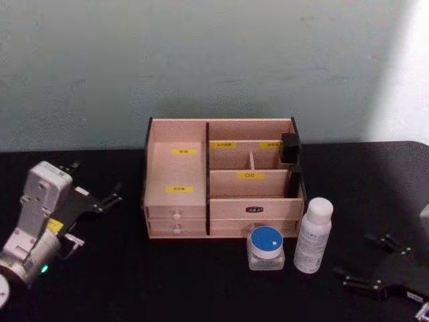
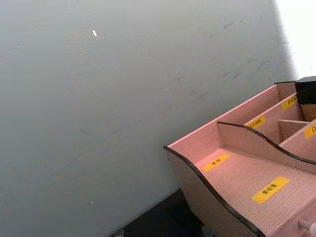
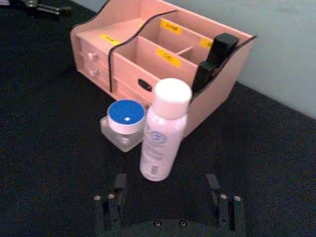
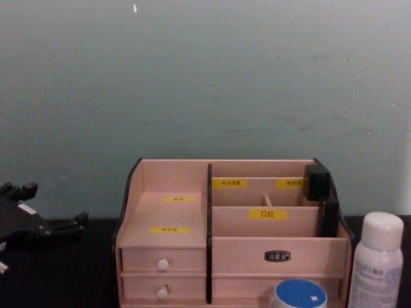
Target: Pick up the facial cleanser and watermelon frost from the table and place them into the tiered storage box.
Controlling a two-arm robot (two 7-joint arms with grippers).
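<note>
Black table [image 1: 167, 282]: facial cleanser [image 1: 313, 235] and watermelon frost [image 1: 266, 247] sit just outside our tiered storage box [image 1: 175, 201], nothing stowed yet; left gripper [image 1: 94, 182], right gripper [image 1: 353, 255] both spread, empty.

A black desk [image 1: 201, 288] is stretching across the foreground, its surface looking matte and dark. Behind it a pale grey-green wall [image 1: 201, 60] is rising, and a bright patch of light [image 1: 409, 74] is falling on its right side.

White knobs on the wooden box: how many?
2. Both are at the left front of the tiered storage box: upper knob on the top drawer, lower knob on the drawer beneath. The watermelon frost hides part of the right front.
</note>
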